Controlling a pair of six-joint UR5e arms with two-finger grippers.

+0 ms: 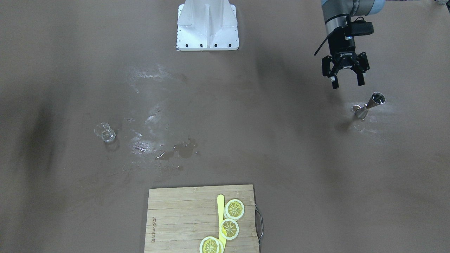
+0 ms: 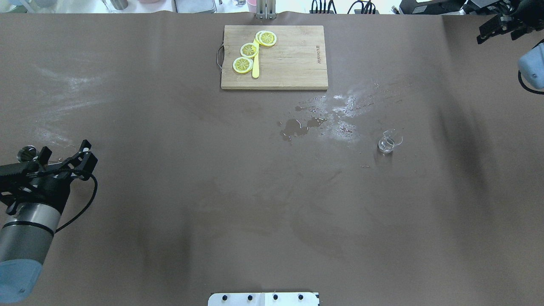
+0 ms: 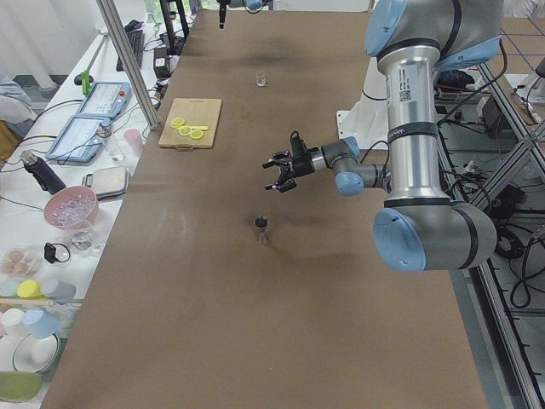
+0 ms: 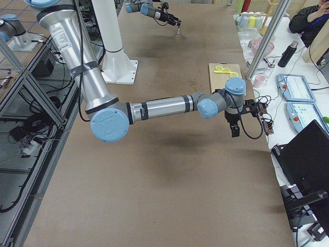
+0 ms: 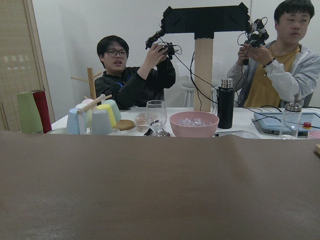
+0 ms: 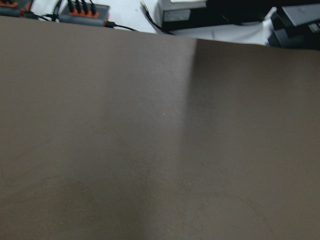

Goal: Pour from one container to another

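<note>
Two vessels upright, well apart: clear lipped glass cup (image 1: 104, 133); silvery hourglass jigger (image 1: 368, 106) near spread left gripper (image 1: 348, 84).

A: Where does your cup sit?
B: Your cup (image 1: 104, 133) is small clear glass with a pouring lip. It stands upright on the robot's right half of the table (image 1: 225, 105). You can't tell whether it holds liquid.
A: And your jigger?
B: Your jigger (image 1: 369, 105) is silvery steel and hourglass-shaped. It stands upright on one cone, open mouth up, toward the left end, well apart from the cup.
</note>
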